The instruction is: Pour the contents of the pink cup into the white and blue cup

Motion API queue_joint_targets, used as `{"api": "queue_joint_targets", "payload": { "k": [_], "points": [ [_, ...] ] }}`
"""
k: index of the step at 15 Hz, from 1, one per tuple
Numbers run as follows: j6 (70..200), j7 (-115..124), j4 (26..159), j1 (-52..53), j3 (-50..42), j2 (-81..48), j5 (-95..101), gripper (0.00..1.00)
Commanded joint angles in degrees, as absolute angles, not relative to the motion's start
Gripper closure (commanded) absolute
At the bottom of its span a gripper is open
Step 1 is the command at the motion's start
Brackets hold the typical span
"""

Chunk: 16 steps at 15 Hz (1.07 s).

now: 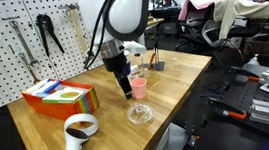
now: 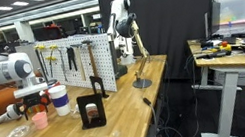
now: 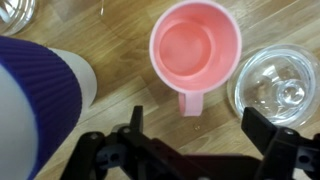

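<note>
The pink cup (image 3: 195, 45) stands upright on the wooden table, its handle towards my gripper in the wrist view. It also shows in both exterior views (image 1: 138, 86) (image 2: 39, 120). The white and blue cup (image 3: 40, 95) (image 2: 59, 98) stands close beside it. My gripper (image 3: 195, 130) (image 2: 34, 98) (image 1: 121, 70) is open and empty. It hovers just beside the pink cup, one finger on each side of the handle and touching nothing. There is nothing inside the pink cup.
A flat clear glass dish (image 3: 285, 85) (image 1: 140, 113) lies on the pink cup's other side. An orange box (image 1: 61, 97) and a white round device (image 1: 80, 127) sit on the table. A pegboard with tools (image 1: 20, 37) stands behind. A black stand (image 2: 93, 111) is nearby.
</note>
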State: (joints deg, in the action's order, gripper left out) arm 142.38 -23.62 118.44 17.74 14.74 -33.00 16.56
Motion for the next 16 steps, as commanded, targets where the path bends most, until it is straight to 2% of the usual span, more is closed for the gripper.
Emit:
{"api": "queue_joint_targets", "payload": {
  "k": [1, 16],
  "points": [
    [142.03, -25.29, 117.90, 17.26, 15.42, -33.20, 17.74, 0.00],
    [142.99, -25.11, 122.20, 14.58, 14.46, -29.95, 16.79, 0.00]
  ]
}}
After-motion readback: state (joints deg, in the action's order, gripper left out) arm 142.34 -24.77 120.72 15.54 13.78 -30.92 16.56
